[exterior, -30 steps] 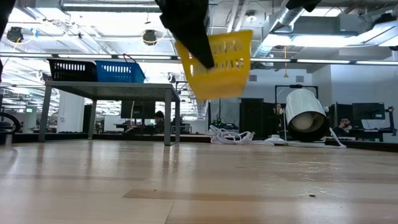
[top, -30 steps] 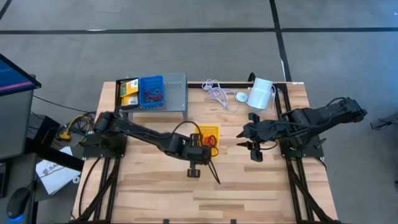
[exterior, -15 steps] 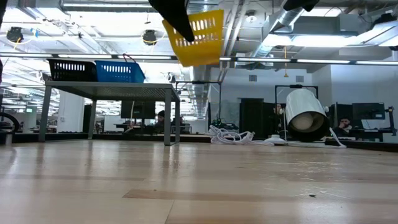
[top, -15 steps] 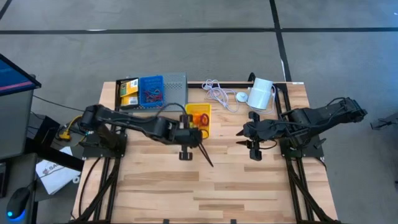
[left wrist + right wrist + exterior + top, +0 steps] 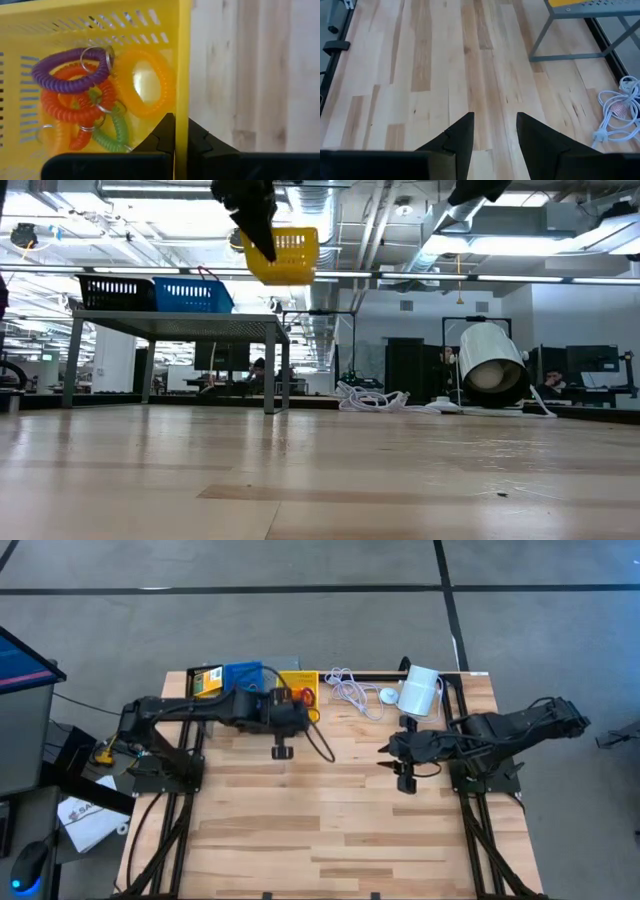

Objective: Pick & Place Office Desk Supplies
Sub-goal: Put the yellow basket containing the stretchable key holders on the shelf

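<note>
A yellow bin [image 5: 300,686] [image 5: 285,256] hangs above the right end of the grey stand [image 5: 180,323], with my left gripper [image 5: 181,129] shut on it. Inside it lie coiled loops: purple [image 5: 70,77], orange [image 5: 150,82], red and green. A blue bin [image 5: 243,675] with loops and a black bin [image 5: 205,682] with yellow card packets stand on the stand's top. My right gripper [image 5: 403,776] [image 5: 495,131] hovers open over the table's right half with nothing between its fingers. My left gripper pinches one side wall of the yellow bin at its upper edge [image 5: 183,95], one finger inside the bin and one outside. The fingers slant down from the near left. The bin hangs lifted clear above the stand, nearly level, its open top up.
A coiled white cable [image 5: 345,690] and a white cylinder device [image 5: 420,690] lie at the far right of the table. The wooden tabletop [image 5: 330,830] lies bare in the middle and near part. Black arm bases stand at both sides.
My left gripper has carried the yellow bin up and toward the table's far edge and left, from over the table's middle to above the stand's right end. The bin was tilted and now hangs nearly level. The hold stayed shut.
</note>
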